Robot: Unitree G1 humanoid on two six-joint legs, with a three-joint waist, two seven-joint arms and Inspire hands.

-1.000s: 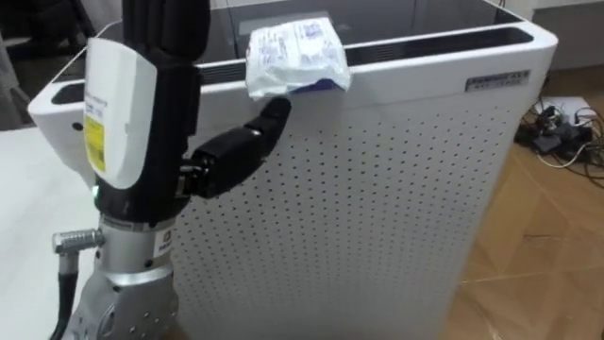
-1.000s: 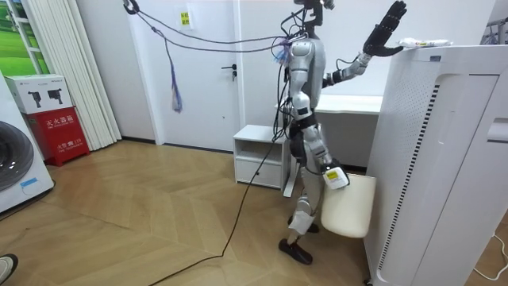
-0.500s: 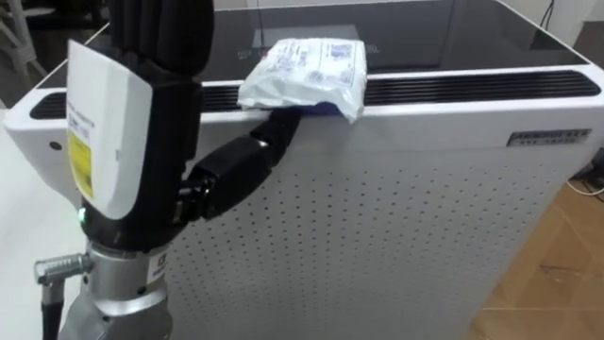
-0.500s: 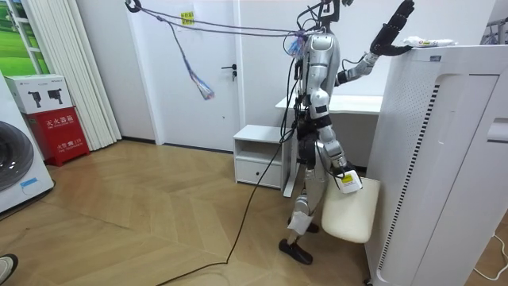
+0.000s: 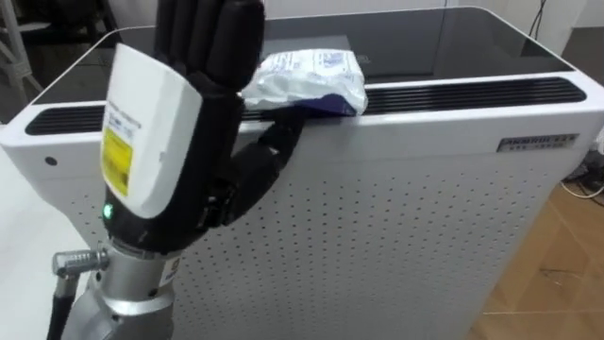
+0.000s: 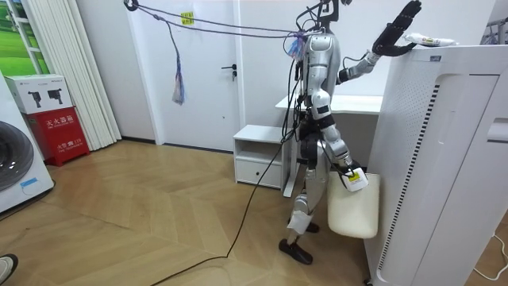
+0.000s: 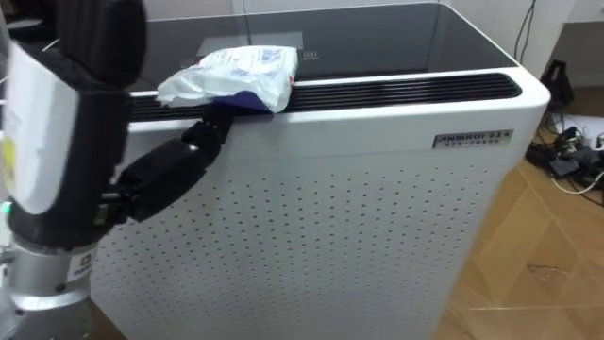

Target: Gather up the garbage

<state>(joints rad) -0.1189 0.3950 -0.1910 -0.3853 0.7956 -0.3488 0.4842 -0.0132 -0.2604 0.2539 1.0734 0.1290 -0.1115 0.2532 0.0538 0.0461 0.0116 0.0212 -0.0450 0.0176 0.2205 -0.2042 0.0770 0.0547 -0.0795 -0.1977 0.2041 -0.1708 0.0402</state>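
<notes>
A crumpled white plastic packet (image 5: 311, 76) lies on the front edge of the top of a tall white perforated appliance (image 5: 396, 217). My left hand (image 5: 170, 142) is raised right beside it, fingers straight up and open, with the thumb (image 5: 269, 156) reaching to the packet's underside. In the room view I stand facing the appliance (image 6: 444, 159), left hand (image 6: 401, 24) up at the packet (image 6: 421, 40). My right hand (image 6: 355, 179) hangs low and holds a white bin (image 6: 353, 208) off the floor.
The appliance's dark glossy top (image 5: 425, 47) has a slotted vent (image 5: 472, 93) along its front. Cables and plugs (image 7: 566, 151) lie on the wooden floor at the right. Behind me stand a low white cabinet (image 6: 258, 155), a desk, a red box (image 6: 63, 131) and a washing machine (image 6: 16, 171).
My left hand has come closer to the packet, its thumb now under the packet's edge. The white bin has swung nearer the appliance. The head camera has shifted.
</notes>
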